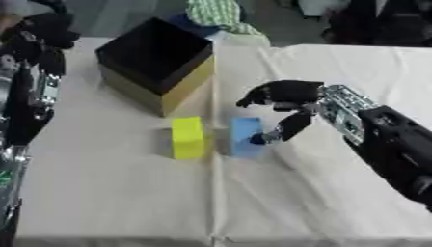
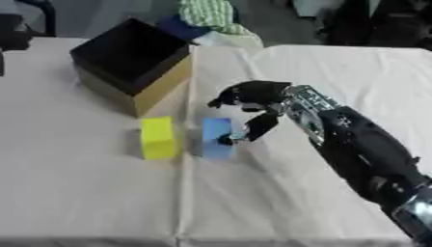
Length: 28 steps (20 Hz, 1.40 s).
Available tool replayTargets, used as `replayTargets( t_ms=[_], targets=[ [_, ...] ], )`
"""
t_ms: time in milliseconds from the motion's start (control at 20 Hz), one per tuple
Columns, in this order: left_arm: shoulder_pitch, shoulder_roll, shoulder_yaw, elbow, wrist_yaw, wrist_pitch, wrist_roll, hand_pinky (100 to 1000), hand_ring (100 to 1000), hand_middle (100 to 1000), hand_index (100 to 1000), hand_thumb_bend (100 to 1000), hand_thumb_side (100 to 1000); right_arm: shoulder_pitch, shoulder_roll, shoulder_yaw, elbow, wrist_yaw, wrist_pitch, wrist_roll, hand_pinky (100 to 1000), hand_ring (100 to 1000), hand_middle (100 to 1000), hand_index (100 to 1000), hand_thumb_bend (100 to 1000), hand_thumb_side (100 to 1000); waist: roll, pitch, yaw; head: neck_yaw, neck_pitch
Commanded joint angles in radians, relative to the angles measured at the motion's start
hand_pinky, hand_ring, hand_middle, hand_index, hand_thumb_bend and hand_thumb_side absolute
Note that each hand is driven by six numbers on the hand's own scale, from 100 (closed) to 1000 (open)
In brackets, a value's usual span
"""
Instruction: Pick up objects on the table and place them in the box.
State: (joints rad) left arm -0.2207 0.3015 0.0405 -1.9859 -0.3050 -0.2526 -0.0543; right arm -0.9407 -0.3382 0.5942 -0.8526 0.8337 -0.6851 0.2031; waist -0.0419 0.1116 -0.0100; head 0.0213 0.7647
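The blue block (image 1: 245,136) sits on the white table (image 1: 110,193), just right of the yellow block (image 1: 187,137). The two blocks are near each other but do not touch. Both stand in front of the box (image 1: 156,60), which is open on top, dark inside, with yellow sides.

The right hand (image 1: 283,99) hangs over the right side of the blue block. Its fingers (image 1: 257,98) are curved and spread above the block. Its thumb (image 1: 278,131) points down, and the tip is at the block's right side. The hand is open around the block. It does not hold it yet.

The block looks like foam or light plastic, so it is likely light and easy to lift. It has flat sides and square corners. It may squash a little if it is foam, but it should not break. The best place to hold it is on two flat sides that face away from each other, thumb on the front, fingers on the back. The gap next to the yellow block is small, so the fingers could bump that one.

The left arm (image 1: 30,91) is at the left edge. I can see its hand.
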Motion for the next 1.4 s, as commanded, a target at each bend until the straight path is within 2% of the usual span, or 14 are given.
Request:
replayTargets(
  t_ms=[50,150,650,900,1000,1050,1150,1250,1400],
  targets=[
    [-0.012,0.021,0.001,-0.014,-0.004,-0.002,-0.005,757,756,790,829,114,848,-0.015,-0.005,0.000,-0.025,-0.012,0.005,0.009,888,908,788,991,495,1000,0.004,-0.010,0.003,-0.002,0.005],
    [-0.012,0.020,0.001,-0.014,-0.005,-0.002,-0.007,757,756,791,829,112,847,-0.012,-0.005,0.003,-0.029,-0.010,0.006,0.018,887,907,789,992,523,1000,0.004,-0.008,0.004,-0.003,0.005],
    [-0.015,0.014,-0.001,-0.014,-0.003,-0.003,-0.011,756,756,791,827,116,850,0.014,-0.006,-0.008,-0.046,0.035,0.037,0.046,884,902,794,985,471,1000,0.006,0.000,0.007,-0.004,0.005],
    [-0.017,0.012,0.000,-0.014,-0.002,-0.004,-0.011,756,756,791,826,115,849,0.023,-0.006,-0.013,-0.045,0.038,0.050,0.065,877,893,757,986,450,1000,0.008,0.003,0.010,-0.007,0.005],
    [-0.018,0.011,0.000,-0.014,-0.001,-0.004,-0.011,756,756,791,826,116,849,0.024,-0.007,-0.016,-0.047,0.030,0.058,0.068,868,880,719,975,387,1000,0.009,0.004,0.011,-0.007,0.005],
    [-0.019,0.011,0.000,-0.014,-0.001,-0.004,-0.011,756,757,791,825,116,850,0.024,-0.007,-0.017,-0.050,0.028,0.064,0.065,863,871,690,956,305,1000,0.009,0.004,0.011,-0.007,0.005],
    [-0.020,0.010,-0.001,-0.014,0.000,-0.004,-0.012,756,757,791,825,117,850,0.026,-0.010,-0.018,-0.060,0.028,0.081,0.056,858,860,667,945,246,1000,0.009,0.006,0.011,-0.009,0.005],
    [-0.021,0.008,-0.001,-0.014,0.000,-0.004,-0.014,755,757,791,825,116,850,0.029,-0.011,-0.019,-0.071,0.029,0.098,0.042,849,844,648,915,151,1000,0.010,0.007,0.013,-0.009,0.005],
    [-0.023,0.008,-0.001,-0.014,0.001,-0.005,-0.014,755,757,791,825,115,849,0.031,-0.013,-0.016,-0.088,0.028,0.115,0.016,842,829,634,885,100,1000,0.011,0.009,0.015,-0.010,0.005]
  ],
)
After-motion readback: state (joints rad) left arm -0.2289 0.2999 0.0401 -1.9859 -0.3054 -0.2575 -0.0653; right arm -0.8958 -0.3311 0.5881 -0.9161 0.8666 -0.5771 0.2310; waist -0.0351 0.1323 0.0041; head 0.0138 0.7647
